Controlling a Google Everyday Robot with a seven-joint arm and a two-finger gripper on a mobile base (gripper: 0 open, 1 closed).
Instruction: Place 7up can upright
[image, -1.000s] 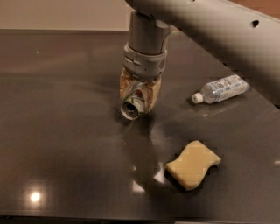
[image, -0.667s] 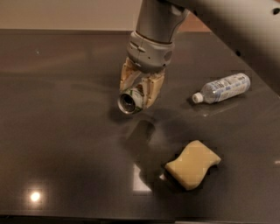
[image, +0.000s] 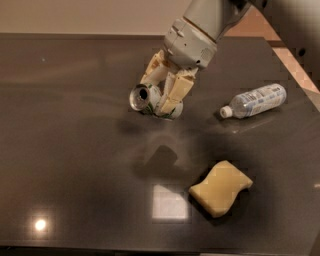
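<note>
The 7up can (image: 148, 99) is a silver-white can with green markings, its silver pull-tab top facing left toward the camera. It is tilted on its side and held above the dark table (image: 75, 150), at the middle of the view. My gripper (image: 162, 90) reaches down from the upper right, and its cream-coloured fingers (image: 175, 92) are shut on the can's body. The can's shadow lies on the table below it.
A clear plastic water bottle (image: 255, 101) with a white cap lies on its side at the right. A yellow sponge (image: 220, 188) lies at the lower right. The table's right edge runs near the bottle.
The gripper has lifted with the can and tilted, its arm now leaning in from the upper right. The can's top has turned further to the left. Bottle and sponge have not moved.
</note>
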